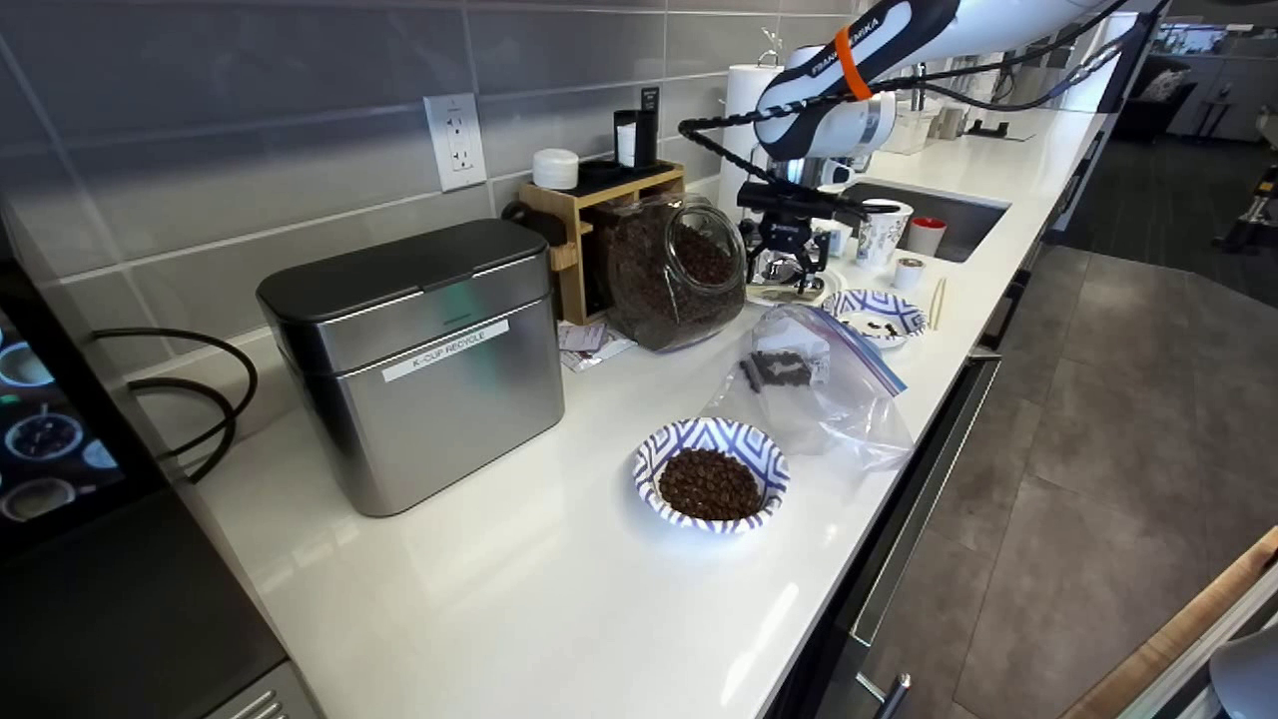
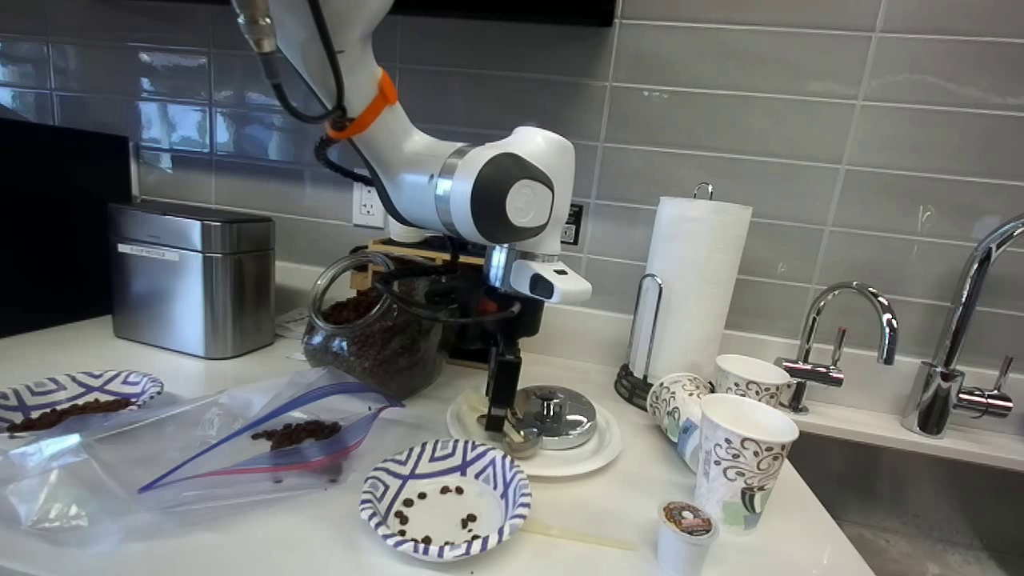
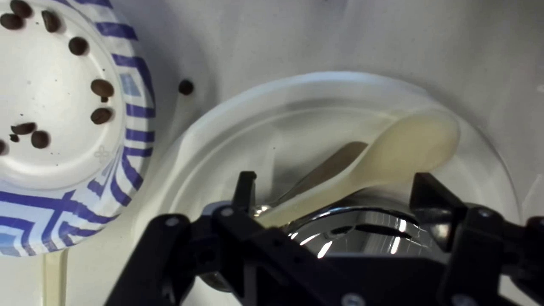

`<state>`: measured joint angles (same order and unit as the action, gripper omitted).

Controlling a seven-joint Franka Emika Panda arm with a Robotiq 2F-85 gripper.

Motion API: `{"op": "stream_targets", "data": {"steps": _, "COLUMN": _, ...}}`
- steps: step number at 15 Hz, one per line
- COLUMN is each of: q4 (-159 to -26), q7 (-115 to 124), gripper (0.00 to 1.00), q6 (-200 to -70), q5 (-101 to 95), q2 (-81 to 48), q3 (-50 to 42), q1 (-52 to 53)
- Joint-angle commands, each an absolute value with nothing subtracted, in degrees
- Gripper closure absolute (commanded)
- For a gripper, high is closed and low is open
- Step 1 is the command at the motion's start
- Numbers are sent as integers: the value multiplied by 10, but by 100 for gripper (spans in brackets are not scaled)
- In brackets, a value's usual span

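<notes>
My gripper [image 3: 334,182] is open, its two fingers spread over a white plate [image 3: 323,83] in the wrist view. A cream plastic spoon [image 3: 412,146] lies slantwise between the fingers. A metal utensil handle [image 3: 329,168] lies beside it on the plate. A shiny metal lid [image 3: 365,231] sits on the plate, partly hidden by the gripper. In an exterior view the gripper [image 2: 498,420] points down at the plate [image 2: 604,460], left of the knobbed lid [image 2: 566,420]. The gripper [image 1: 789,275] also shows beyond the jar. I cannot tell whether a finger touches anything.
A patterned bowl with scattered coffee beans [image 2: 448,504] stands beside the plate, near a plastic bag [image 2: 200,448]. A glass bean jar [image 1: 669,270], paper cups [image 2: 744,456], a coffee pod [image 2: 684,536], a paper towel roll [image 2: 692,288] and a full bean bowl [image 1: 711,431] stand around.
</notes>
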<state>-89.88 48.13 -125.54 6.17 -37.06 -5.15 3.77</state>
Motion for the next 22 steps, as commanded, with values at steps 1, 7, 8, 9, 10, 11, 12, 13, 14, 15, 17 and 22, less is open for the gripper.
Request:
{"op": "stream_targets", "data": {"steps": 1, "q4": -884, "q7": 501, "gripper": 6, "q6": -1237, "q5": 61, "q2": -378, "q3": -57, "q1": 41}}
{"op": "stream_targets", "data": {"steps": 7, "q4": -882, "q7": 509, "gripper": 10, "q6": -1233, "q5": 59, "q2": -382, "q3": -58, "q1": 41}}
{"op": "stream_targets", "data": {"steps": 8, "q4": -882, "q7": 511, "gripper": 10, "q6": -1232, "q5": 59, "q2": -382, "q3": -59, "q1": 41}}
{"op": "stream_targets", "data": {"steps": 9, "q4": -882, "q7": 512, "gripper": 11, "q6": -1232, "q5": 59, "q2": -382, "q3": -59, "q1": 41}}
{"op": "stream_targets", "data": {"steps": 10, "q4": -881, "q7": 513, "gripper": 10, "q6": -1230, "q5": 58, "q2": -382, "q3": -60, "q1": 41}}
{"op": "stream_targets", "data": {"steps": 11, "q4": -881, "q7": 515, "gripper": 12, "q6": -1230, "q5": 57, "q2": -382, "q3": -60, "q1": 41}}
{"op": "stream_targets", "data": {"steps": 12, "q4": -881, "q7": 516, "gripper": 12, "q6": -1228, "q5": 57, "q2": -382, "q3": -60, "q1": 40}}
{"op": "stream_targets", "data": {"steps": 13, "q4": -880, "q7": 519, "gripper": 12, "q6": -1226, "q5": 57, "q2": -382, "q3": -61, "q1": 41}}
{"op": "stream_targets", "data": {"steps": 14, "q4": -880, "q7": 519, "gripper": 11, "q6": -1224, "q5": 57, "q2": -382, "q3": -61, "q1": 40}}
{"op": "stream_targets", "data": {"steps": 15, "q4": -879, "q7": 519, "gripper": 12, "q6": -1221, "q5": 57, "q2": -382, "q3": -61, "q1": 40}}
{"op": "stream_targets", "data": {"steps": 17, "q4": -878, "q7": 521, "gripper": 13, "q6": -1218, "q5": 58, "q2": -382, "q3": -62, "q1": 40}}
{"op": "stream_targets", "data": {"steps": 22, "q4": -874, "q7": 529, "gripper": 7, "q6": -1229, "q5": 68, "q2": -381, "q3": -59, "q1": 34}}
